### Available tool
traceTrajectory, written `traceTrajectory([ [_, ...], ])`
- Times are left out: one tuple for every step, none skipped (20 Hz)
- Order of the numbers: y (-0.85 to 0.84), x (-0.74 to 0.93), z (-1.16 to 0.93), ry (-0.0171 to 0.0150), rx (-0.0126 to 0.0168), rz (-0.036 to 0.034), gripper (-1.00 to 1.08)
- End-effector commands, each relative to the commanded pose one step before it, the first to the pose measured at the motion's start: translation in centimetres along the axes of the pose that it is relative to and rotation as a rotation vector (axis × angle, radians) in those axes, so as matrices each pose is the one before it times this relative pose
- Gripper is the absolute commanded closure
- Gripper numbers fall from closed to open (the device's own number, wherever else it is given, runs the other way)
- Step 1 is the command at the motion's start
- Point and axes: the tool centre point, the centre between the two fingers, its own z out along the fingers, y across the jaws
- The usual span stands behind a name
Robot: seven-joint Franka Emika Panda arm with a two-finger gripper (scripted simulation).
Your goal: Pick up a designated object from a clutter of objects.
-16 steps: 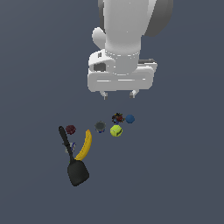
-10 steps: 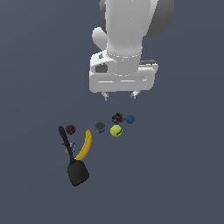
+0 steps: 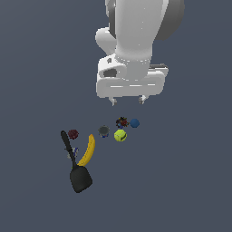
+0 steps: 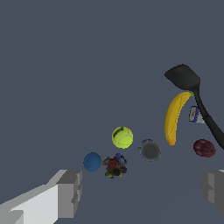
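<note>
The gripper (image 4: 140,192) hangs with its blocky grey fingers (image 4: 70,192) spread wide, grasping nothing. The squat round can (image 3: 103,131) with a flat grey top sits at nine o'clock of the fuzzy yellow-green ball (image 3: 120,135), near the smooth curved banana (image 3: 88,150).

No readable text; marks on can (image 4: 150,150) too small.

The spatula (image 4: 197,98) handle runs off the wrist view's edge; a small white-blue piece (image 4: 194,114) is unreadable.
</note>
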Motion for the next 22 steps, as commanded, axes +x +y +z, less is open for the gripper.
traceTrajectory([
  [0.200, 0.002, 0.375, -0.00069, 0.00029, -0.00467, -0.92],
  [0.107, 0.011, 0.272, -0.00017, 0.00029, -0.00424, -0.92],
  [0.128, 0.012, 0.328, -0.00021, 0.00036, -0.00506, -0.92],
  [0.149, 0.010, 0.379, -0.00024, 0.00040, -0.00584, -0.92],
  [0.175, 0.003, 0.427, -0.00026, 0.00042, -0.00660, -0.92],
  [0.203, -0.006, 0.476, -0.00027, 0.00044, -0.00737, -0.92],
  [0.225, -0.015, 0.525, -0.00029, 0.00047, -0.00815, -0.92],
  [0.245, -0.025, 0.580, -0.00032, 0.00051, -0.00900, -0.92],
  [0.265, -0.039, 0.633, -0.00035, 0.00055, -0.00985, -0.92],
  [0.287, -0.057, 0.684, -0.00037, 0.00057, -0.01068, -0.92],
  [0.309, -0.078, 0.736, -0.00039, 0.00058, -0.01152, -0.92],
  [0.329, -0.103, 0.789, -0.00041, 0.00059, -0.01240, -0.92],
  [0.347, -0.131, 0.840, -0.00043, 0.00059, -0.01326, -0.92],
  [0.365, -0.164, 0.890, -0.00046, 0.00059, -0.01412, -0.92],
  [0.379, -0.201, 0.939, -0.00048, 0.00057, -0.01500, -0.92],
  [0.392, -0.242, 0.986, -0.00051, 0.00055, -0.01586, -0.92],
  [0.401, -0.288, 1.031, -0.00054, 0.00052, -0.01671, -0.92],
  [0.393, -0.326, 1.039, -0.00056, 0.00046, -0.01700, -0.92],
  [0.378, -0.359, 1.028, -0.00057, 0.00040, -0.01698, -0.92],
  [0.360, -0.390, 1.017, -0.00059, 0.00033, -0.01699, -0.92],
  [0.341, -0.421, 1.006, -0.00061, 0.00027, -0.01699, -0.92],
  [0.321, -0.451, 0.993, -0.00063, 0.00021, -0.01699, -0.92],
])
